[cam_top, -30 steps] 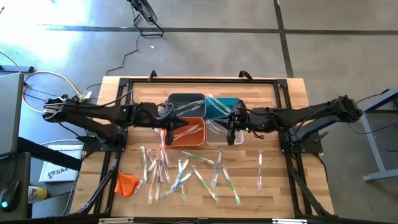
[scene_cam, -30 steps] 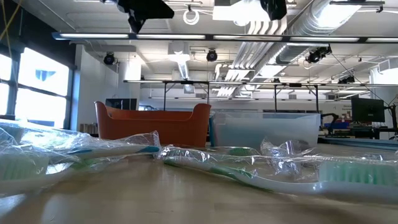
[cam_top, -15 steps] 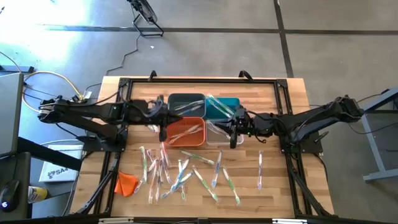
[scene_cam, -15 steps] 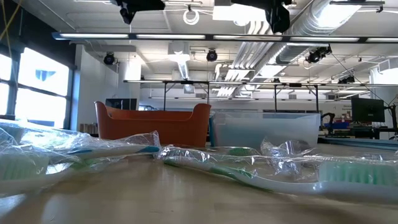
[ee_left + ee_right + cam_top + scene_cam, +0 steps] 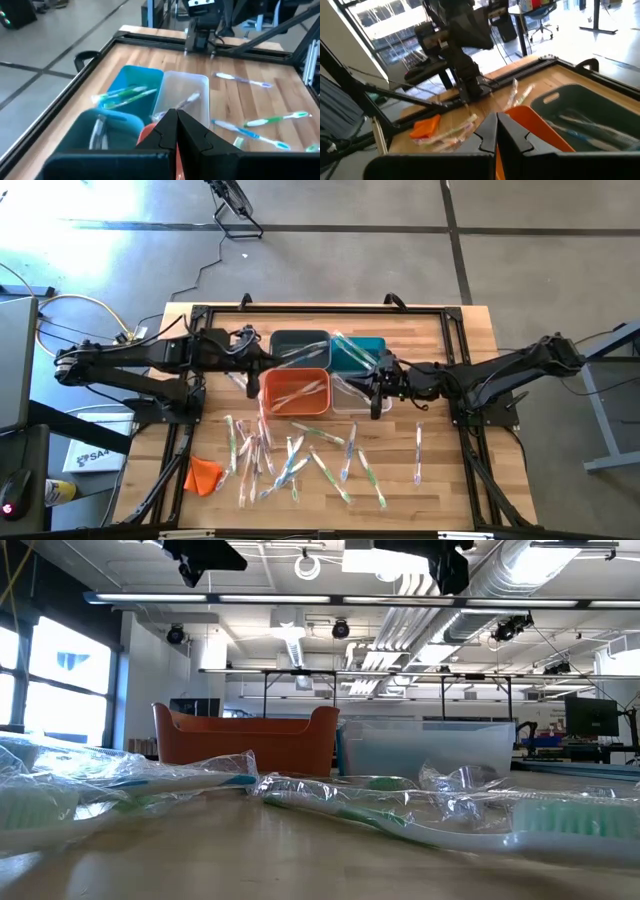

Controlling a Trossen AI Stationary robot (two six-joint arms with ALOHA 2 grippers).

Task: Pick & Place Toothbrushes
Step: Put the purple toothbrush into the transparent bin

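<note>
Several wrapped toothbrushes (image 5: 290, 460) lie loose on the near half of the wooden table, and more lie inside the four bins: dark grey (image 5: 298, 340), teal (image 5: 362, 352), orange (image 5: 297, 392) and clear (image 5: 348, 395). My left gripper (image 5: 252, 358) hangs shut and holds nothing, high above the table just left of the dark grey and orange bins. Its closed fingertips show in the left wrist view (image 5: 176, 117). My right gripper (image 5: 374, 392) is shut too and holds nothing. It hovers over the right end of the clear bin (image 5: 182, 92); its tips (image 5: 496, 125) point toward the orange bin (image 5: 540, 131).
A small orange cloth lump (image 5: 203, 474) lies near the table's front left corner. A single toothbrush (image 5: 417, 452) lies apart at the right. A black frame rail (image 5: 320, 308) runs around the tabletop. In the low view, wrapped toothbrushes (image 5: 400, 810) lie close in front of the bins.
My left gripper has drawn back from above the orange bin toward the table's left and far side, still shut and holding nothing. My right gripper has sunk a little over the clear bin and then kept still. The toothbrushes and bins have not moved.
</note>
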